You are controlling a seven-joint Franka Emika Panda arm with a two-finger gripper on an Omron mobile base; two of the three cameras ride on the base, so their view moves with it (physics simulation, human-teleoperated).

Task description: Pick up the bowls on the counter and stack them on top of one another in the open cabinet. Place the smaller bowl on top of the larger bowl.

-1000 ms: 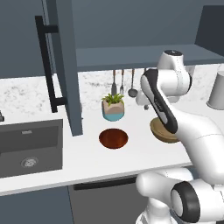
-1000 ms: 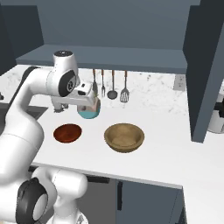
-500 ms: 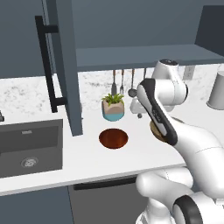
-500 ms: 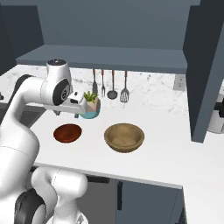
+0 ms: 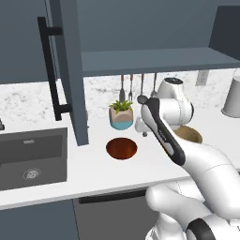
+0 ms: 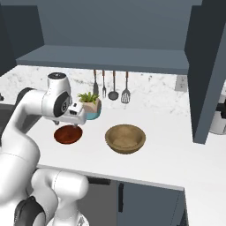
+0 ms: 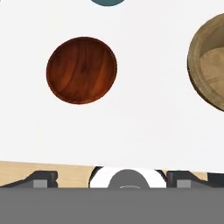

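Jaws now wide, above smaller bowl (image 7: 82, 70), not touching.

A potted plant (image 5: 121, 115) in a beige-and-teal pot stands below hanging utensils (image 5: 130, 89). A dark sink (image 5: 29, 158) lies left; a grey kettle (image 5: 232, 97) stands far right.

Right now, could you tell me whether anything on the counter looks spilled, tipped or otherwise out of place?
Nothing stands out. The smaller bowl and the larger bowl both sit upright and apart on the counter, the plant pot stands upright by the wall, and no spill shows. The cabinet shelf holds neither bowl.
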